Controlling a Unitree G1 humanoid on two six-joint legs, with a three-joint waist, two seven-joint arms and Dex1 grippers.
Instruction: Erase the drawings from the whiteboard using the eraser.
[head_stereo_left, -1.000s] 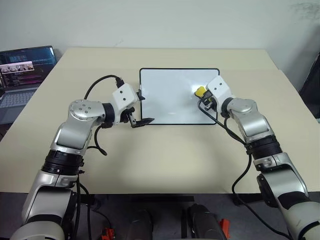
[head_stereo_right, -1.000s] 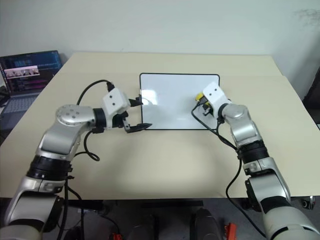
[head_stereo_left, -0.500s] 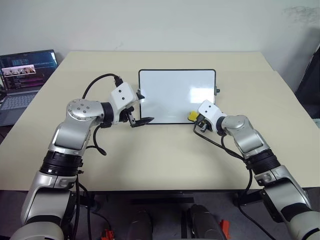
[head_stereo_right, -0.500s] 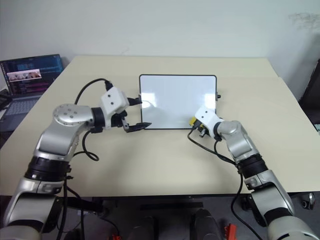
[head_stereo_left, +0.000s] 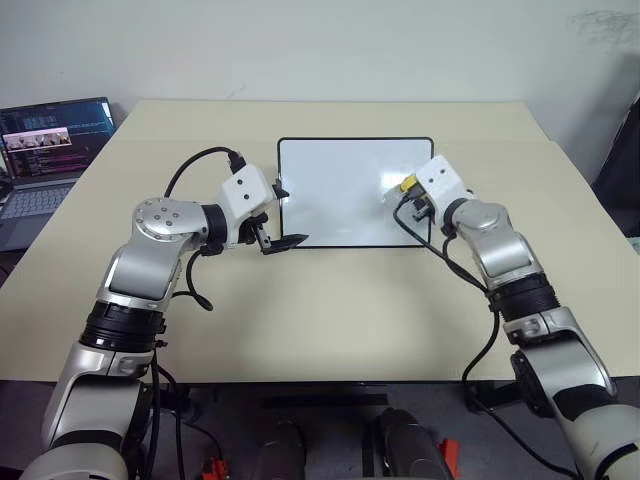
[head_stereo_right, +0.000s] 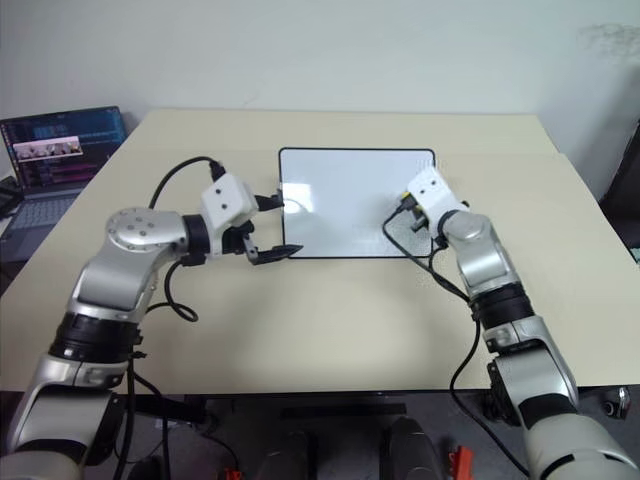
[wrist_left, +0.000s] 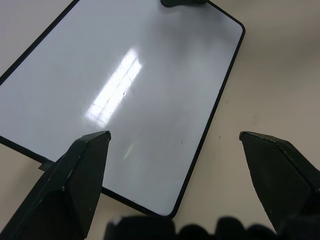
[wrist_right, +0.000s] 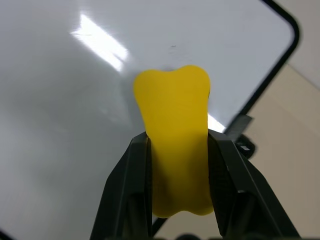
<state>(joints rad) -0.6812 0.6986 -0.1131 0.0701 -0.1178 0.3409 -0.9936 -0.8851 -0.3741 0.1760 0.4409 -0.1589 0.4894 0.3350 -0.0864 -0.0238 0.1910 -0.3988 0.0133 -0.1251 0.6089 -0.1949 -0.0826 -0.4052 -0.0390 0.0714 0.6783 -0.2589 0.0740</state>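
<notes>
Centred on the tan table (head_stereo_left: 330, 310) lies the whiteboard (head_stereo_left: 340, 190): flat, stiff and probably light, so likely to slide unless pinned. Beside its left edge hangs the left gripper (head_stereo_left: 282, 215), fingers spread, well placed to brace the frame. Over the board's right side, pinched at mid-length by the right gripper (wrist_right: 177, 150), sits the eraser (wrist_right: 175, 135), visibly squeezed, hence soft. No drawings discernible on the board.

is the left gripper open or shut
Open: the left gripper has its two black fingers spread wide over the white black-framed whiteboard, holding nothing.
</notes>
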